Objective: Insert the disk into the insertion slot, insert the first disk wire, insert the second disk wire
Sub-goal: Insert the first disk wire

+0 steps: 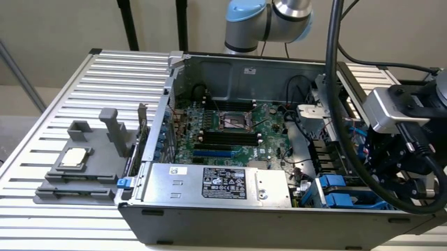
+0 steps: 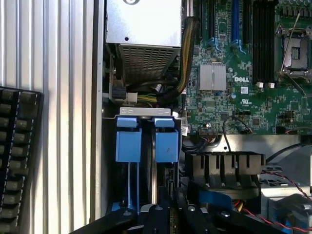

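Note:
The insertion slot (image 2: 127, 192) is the drive cage at the case's near corner on the exterior view's right (image 1: 334, 192). Two bright blue carrier tabs (image 2: 166, 145) stand side by side at its mouth. The disk's body is hidden below them, and I cannot tell whether it sits in the cage. My gripper (image 2: 170, 208) hangs just above the cage, close behind the tabs, with its black fingers (image 2: 157, 214) nearly closed, most likely on something thin between them. In the exterior view the gripper (image 1: 399, 180) reaches down at the case's right wall. A blue flat cable (image 2: 214, 197) lies beside the fingers.
The silver power-supply box (image 1: 216, 183) fills the case's front, with the green motherboard (image 1: 231, 130) behind it. Red and black wires (image 2: 287, 181) run near the cage. A grey fixture (image 1: 80, 167) sits on the slatted table (image 1: 104, 78). A black ribbed block (image 2: 18, 156) lies outside the case wall.

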`<state>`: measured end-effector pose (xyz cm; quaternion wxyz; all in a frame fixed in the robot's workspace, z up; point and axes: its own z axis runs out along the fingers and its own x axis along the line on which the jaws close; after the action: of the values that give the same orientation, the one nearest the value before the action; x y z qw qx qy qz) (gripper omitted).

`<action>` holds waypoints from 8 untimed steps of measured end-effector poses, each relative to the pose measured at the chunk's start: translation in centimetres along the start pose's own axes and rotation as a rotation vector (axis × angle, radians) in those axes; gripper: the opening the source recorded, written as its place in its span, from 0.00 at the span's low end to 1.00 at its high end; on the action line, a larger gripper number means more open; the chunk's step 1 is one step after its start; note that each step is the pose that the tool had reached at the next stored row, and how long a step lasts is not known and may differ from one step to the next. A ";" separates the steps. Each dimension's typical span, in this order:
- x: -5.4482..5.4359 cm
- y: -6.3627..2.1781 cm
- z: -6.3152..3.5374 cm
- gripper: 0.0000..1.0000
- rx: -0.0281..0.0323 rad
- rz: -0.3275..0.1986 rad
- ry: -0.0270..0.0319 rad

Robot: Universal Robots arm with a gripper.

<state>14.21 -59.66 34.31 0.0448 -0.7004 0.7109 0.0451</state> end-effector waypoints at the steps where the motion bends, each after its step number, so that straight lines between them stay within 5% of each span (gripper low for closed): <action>1: 0.0 0.00 0.02 0.16 0.0006 0.000 0.0003; 8: -0.1 0.03 0.10 0.16 0.0049 0.002 0.0027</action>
<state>14.18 -59.59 34.22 0.0455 -0.6997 0.7118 0.0424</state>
